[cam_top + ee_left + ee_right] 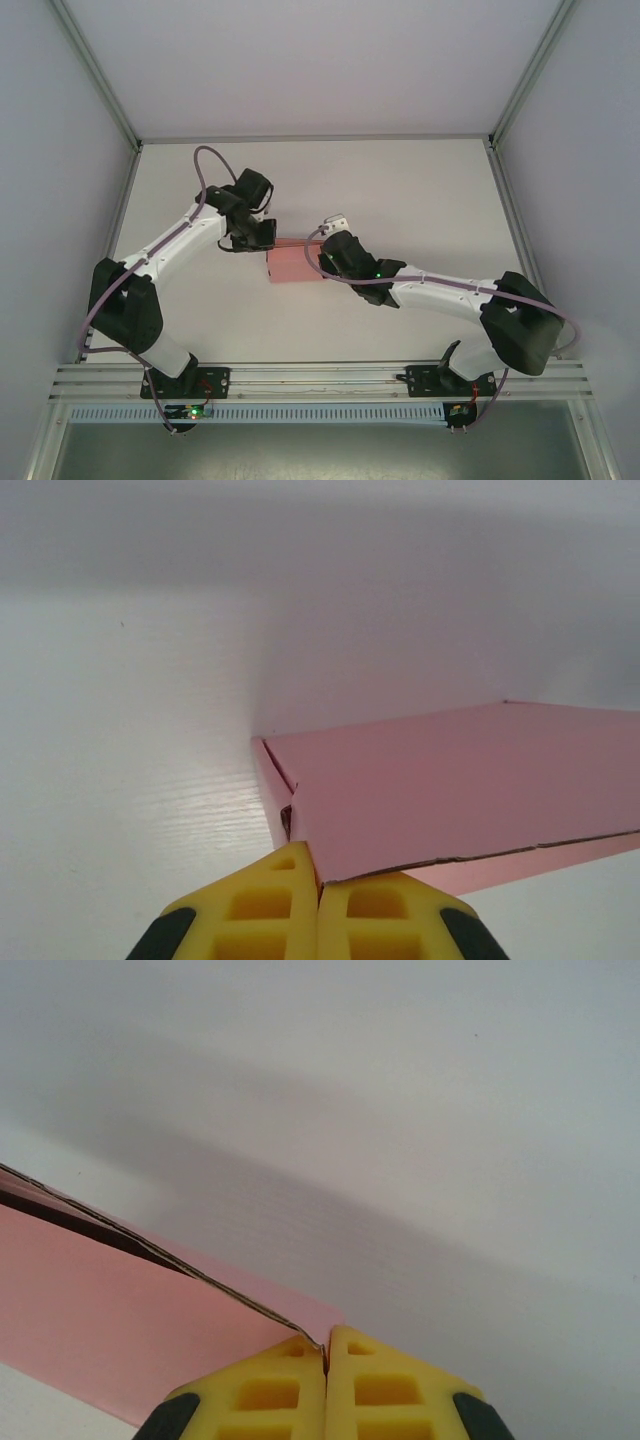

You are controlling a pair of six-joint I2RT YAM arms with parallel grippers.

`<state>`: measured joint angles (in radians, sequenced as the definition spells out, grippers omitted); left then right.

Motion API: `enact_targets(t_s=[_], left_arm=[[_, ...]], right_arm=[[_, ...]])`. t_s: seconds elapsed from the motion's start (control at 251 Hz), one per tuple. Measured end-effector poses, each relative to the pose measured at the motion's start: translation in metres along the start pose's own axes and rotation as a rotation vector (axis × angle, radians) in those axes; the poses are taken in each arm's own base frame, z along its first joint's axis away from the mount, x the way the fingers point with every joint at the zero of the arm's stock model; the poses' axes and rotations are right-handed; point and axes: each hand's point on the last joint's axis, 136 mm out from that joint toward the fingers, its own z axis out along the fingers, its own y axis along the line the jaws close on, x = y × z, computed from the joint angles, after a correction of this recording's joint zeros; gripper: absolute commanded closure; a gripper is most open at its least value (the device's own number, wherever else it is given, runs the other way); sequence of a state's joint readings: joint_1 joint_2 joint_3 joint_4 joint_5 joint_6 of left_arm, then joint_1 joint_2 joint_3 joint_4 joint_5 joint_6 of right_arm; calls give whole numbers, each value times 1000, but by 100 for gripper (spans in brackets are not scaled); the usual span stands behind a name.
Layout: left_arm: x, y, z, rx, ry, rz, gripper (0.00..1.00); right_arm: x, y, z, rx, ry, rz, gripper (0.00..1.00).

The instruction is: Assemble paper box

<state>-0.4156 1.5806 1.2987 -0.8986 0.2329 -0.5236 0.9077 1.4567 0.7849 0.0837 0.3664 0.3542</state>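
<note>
Two arms in the top view, reaching in over a white table (pixel 420 190) from the near edge. Pink paper box (pixel 293 263) roughly mid-table, held up off the table, between both wrists. At its far-left corner the left gripper (pixel 262 242), at its right end the right gripper (pixel 322 264), both up against the card. Cannot tell the jaw gap from up here, black wrist housings in the way.

Left wrist view: left gripper (pixel 320 895) closed right down, yellow fingers (pixel 270 910) pressed flat together with no gap, pinching a near corner of the paper box (pixel 460 780) top panel in the seam. Pink panel spreading away to the right, raw cut edge along the near side. Narrow side flap folded down at the left corner, dark slit behind it. Left corner up off the table (pixel 130 740), grey shadow behind the box.

Right wrist view: right gripper (pixel 327 1360) clamped just as tight, yellow fingers (pixel 390 1390) meeting on a thin card edge of the paper box (pixel 100 1310). Pink panel running off to the left border, tilted, dark gap under its upper layer. White table (pixel 460 1140) beyond, soft grey shadow across it.
</note>
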Motion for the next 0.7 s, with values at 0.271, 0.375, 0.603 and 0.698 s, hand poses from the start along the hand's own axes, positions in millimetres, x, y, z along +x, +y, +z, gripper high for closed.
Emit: enact_targets(t_s=[0.271, 0.375, 0.603, 0.698], left_arm=[[-7, -1, 0, 41, 38, -68, 100], [-6, 0, 1, 36, 41, -66, 100], [-1, 4, 2, 1, -1, 22, 100], [-1, 7, 4, -69, -28, 89, 100]], right_arm=[[-1, 0, 2, 4, -7, -12, 100], [-1, 0, 2, 5, -7, -12, 100], [-1, 1, 2, -3, -12, -10, 100], [-1, 1, 2, -2, -11, -12, 100]])
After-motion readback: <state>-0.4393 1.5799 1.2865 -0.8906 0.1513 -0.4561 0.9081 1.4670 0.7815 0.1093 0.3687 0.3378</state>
